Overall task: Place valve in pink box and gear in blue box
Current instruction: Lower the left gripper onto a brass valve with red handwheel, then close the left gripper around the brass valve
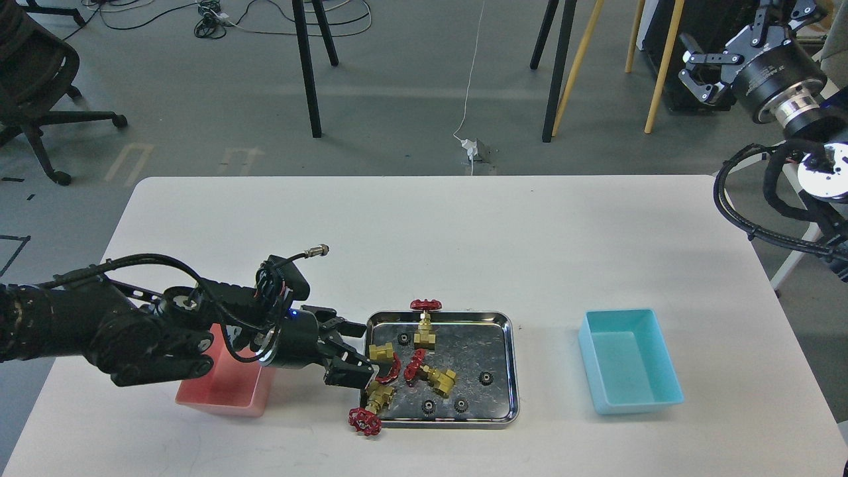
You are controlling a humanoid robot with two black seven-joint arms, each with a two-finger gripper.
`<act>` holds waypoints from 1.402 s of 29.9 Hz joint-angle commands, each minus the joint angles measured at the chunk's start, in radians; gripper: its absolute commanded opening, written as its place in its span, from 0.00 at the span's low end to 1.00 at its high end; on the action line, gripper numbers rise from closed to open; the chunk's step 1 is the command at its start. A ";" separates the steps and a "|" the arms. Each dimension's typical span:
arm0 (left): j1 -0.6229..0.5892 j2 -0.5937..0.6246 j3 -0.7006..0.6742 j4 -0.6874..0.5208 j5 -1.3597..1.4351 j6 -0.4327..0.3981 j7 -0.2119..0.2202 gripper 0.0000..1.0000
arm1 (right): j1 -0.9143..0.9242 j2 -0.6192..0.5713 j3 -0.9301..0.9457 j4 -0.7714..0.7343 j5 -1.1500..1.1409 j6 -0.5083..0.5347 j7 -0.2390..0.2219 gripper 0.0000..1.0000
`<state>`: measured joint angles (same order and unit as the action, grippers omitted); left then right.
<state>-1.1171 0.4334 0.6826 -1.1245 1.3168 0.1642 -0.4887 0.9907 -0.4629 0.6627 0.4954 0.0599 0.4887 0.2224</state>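
Observation:
Four brass valves with red handwheels lie in the steel tray (510, 361): one at the back rim (425, 328), one at the left (381, 354), one in the middle (434, 377), and one hanging over the front left rim (370, 407). Several black gears lie in the tray, such as this gear (485, 377). My left gripper (366, 354) is open at the tray's left rim, its fingertips right beside the left valve. The pink box (225, 391) is partly hidden under my left arm. The blue box (629, 364) stands empty right of the tray. My right gripper (719, 43) is open, high off the table.
The white table (464, 232) carries the tray and both boxes near its front edge. Beyond it on the floor are chair and stand legs, an office chair (33, 79) and cables.

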 commanded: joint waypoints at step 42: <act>0.022 -0.022 0.000 0.003 0.002 0.058 0.000 0.51 | -0.024 0.000 0.000 -0.001 -0.002 0.000 0.003 0.99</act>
<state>-1.0956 0.4098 0.6827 -1.1213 1.3193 0.2225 -0.4886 0.9678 -0.4633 0.6627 0.4939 0.0583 0.4887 0.2240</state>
